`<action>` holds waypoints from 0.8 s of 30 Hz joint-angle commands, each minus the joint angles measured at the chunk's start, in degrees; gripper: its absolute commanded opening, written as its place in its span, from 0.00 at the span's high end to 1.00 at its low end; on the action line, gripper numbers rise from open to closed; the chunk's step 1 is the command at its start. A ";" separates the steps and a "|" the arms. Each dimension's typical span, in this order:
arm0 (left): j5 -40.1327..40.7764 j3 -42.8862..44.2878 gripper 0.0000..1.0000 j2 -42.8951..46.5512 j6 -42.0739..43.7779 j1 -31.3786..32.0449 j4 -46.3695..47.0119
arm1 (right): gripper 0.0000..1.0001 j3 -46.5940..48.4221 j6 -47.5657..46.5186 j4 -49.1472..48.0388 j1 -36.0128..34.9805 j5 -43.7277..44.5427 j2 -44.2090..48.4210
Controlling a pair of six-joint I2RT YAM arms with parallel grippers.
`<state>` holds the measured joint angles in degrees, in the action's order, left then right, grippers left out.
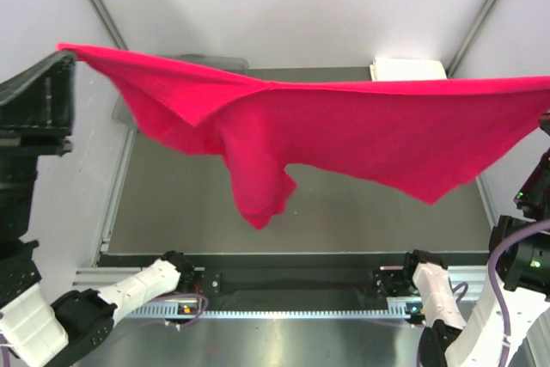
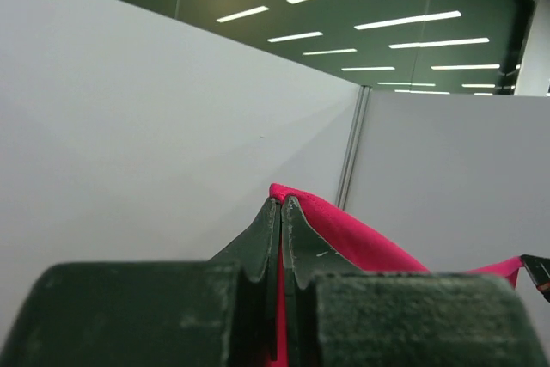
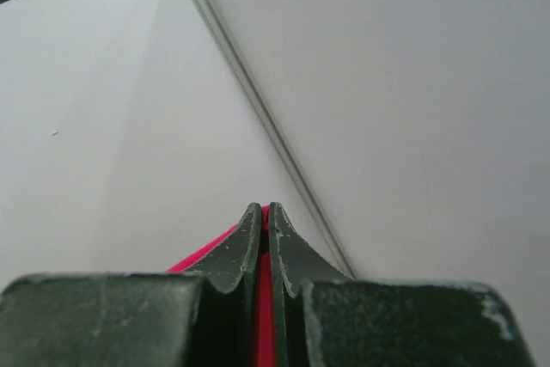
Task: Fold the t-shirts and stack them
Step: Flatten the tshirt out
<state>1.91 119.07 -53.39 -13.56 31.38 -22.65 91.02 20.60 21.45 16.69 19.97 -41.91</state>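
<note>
The bright red t-shirt hangs stretched in the air across the whole top view, high above the table, with a fold drooping down in the middle. My left gripper is shut on its left corner, and red cloth shows between and past the jaws in the left wrist view. My right gripper is shut on the right corner at the top view's right edge, with red cloth pinched between its jaws. The cream-white folded t-shirt lies at the table's back right. The slate blue-grey t-shirt is hidden.
The grey table top lies below the shirt. A clear plastic bin peeks out behind the cloth at the back left. White walls enclose the cell on three sides.
</note>
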 commanded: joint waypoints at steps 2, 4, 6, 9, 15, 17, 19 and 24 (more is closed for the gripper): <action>1.95 3.45 1.00 -4.70 3.53 -0.35 -0.37 | 1.00 4.59 -1.35 1.57 -0.86 3.59 -4.39; 3.70 4.24 1.00 -8.21 4.68 -0.35 -0.99 | 1.00 5.22 -1.53 1.58 -1.22 3.33 -8.25; 4.94 3.98 1.00 -12.15 6.61 -0.35 -1.34 | 1.00 5.13 -0.83 1.84 -1.22 2.89 -10.81; 7.57 1.45 1.00 -17.95 9.69 -0.35 -1.34 | 1.00 1.89 -0.91 -0.18 -1.22 1.14 -15.47; 4.96 -14.88 1.00 -29.72 12.69 -2.72 7.34 | 1.00 -12.87 -1.61 -11.15 -1.31 -1.07 -25.66; 2.93 -19.89 1.00 -36.65 12.42 -3.77 13.21 | 1.00 -17.61 -2.92 -16.85 -1.31 -0.11 -31.20; 0.74 -21.85 1.00 -42.21 12.68 -4.22 17.36 | 1.00 -20.00 -3.20 -23.17 -0.96 0.42 -38.11; 3.61 -16.97 1.00 -64.76 14.44 -4.31 28.61 | 1.00 -17.82 -5.22 -30.06 0.62 -0.53 -55.35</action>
<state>4.16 97.45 -112.60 -1.26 27.27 -7.16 69.45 17.10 2.04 16.36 19.55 -92.92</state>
